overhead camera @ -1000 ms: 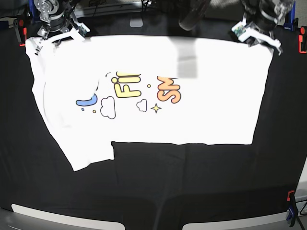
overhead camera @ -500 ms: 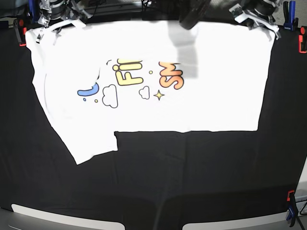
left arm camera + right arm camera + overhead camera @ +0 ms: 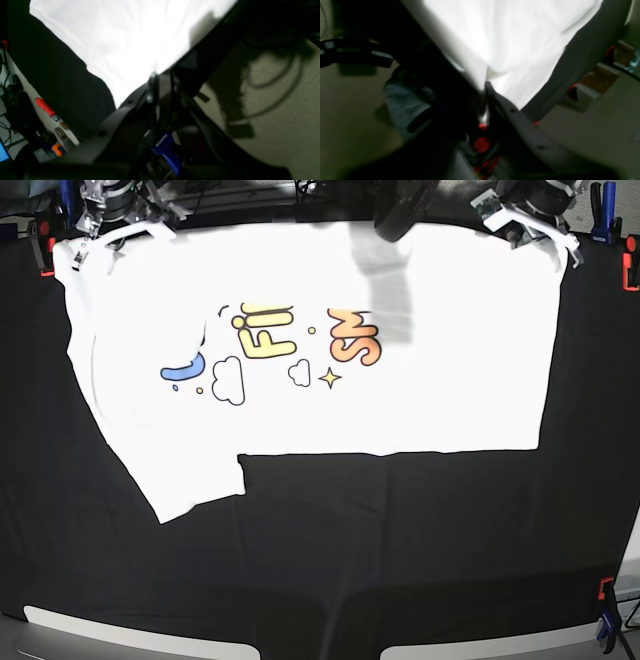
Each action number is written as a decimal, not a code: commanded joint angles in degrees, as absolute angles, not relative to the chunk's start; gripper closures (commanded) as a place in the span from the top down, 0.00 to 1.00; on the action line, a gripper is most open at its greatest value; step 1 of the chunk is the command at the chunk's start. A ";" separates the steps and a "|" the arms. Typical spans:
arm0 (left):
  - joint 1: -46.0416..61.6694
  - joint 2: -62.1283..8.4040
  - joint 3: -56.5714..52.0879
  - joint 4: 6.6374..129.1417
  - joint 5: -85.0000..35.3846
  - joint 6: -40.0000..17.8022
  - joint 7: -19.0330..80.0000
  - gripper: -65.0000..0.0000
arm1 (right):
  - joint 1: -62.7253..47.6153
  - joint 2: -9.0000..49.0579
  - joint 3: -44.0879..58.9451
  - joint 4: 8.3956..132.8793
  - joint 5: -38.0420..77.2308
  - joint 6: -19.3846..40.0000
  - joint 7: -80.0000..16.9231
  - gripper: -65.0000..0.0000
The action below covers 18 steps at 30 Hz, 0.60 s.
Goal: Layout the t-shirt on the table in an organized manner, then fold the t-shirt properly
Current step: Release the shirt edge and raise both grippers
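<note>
One t-shirt (image 3: 300, 370) lies spread print-side up on the far half of the black tabletop (image 3: 400, 550), its top edge along the far rim. Its print shows yellow and orange letters, two small clouds, one star and one blue mark. One sleeve juts toward the near side at the base view's left.

Two tools work the far edge. The left tool (image 3: 160, 82) is clenched on the shirt's far corner at the base view's right; the wrist view shows white cloth running right into its closed tips. The right tool (image 3: 485, 86) sits at the opposite far corner with cloth at its tips, and it is grasping.

Red clamps (image 3: 630, 272) and blue clamps (image 3: 606, 625) grip the tabletop's edges. No containers appear.
</note>
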<state>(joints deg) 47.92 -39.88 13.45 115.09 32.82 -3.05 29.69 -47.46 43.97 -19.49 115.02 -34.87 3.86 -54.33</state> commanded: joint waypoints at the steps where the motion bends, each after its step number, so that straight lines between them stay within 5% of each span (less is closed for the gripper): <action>1: 48.25 -40.49 13.23 115.92 32.93 -2.39 29.87 0.00 | -47.79 44.75 -19.16 115.87 -34.22 2.90 -55.11 0.28; 3: 48.25 -40.49 13.23 115.92 32.95 -2.39 31.90 0.14 | -47.81 44.75 -19.16 115.87 -31.46 2.92 -55.55 0.43; 6: 48.27 -40.49 13.23 115.92 32.93 -2.39 36.75 0.34 | -47.81 44.73 -19.16 115.87 -29.52 2.92 -55.53 0.46; 18: 49.65 -40.49 13.23 115.92 33.28 -1.06 58.50 0.34 | -55.59 44.75 -19.16 120.64 -30.00 2.83 -53.04 0.46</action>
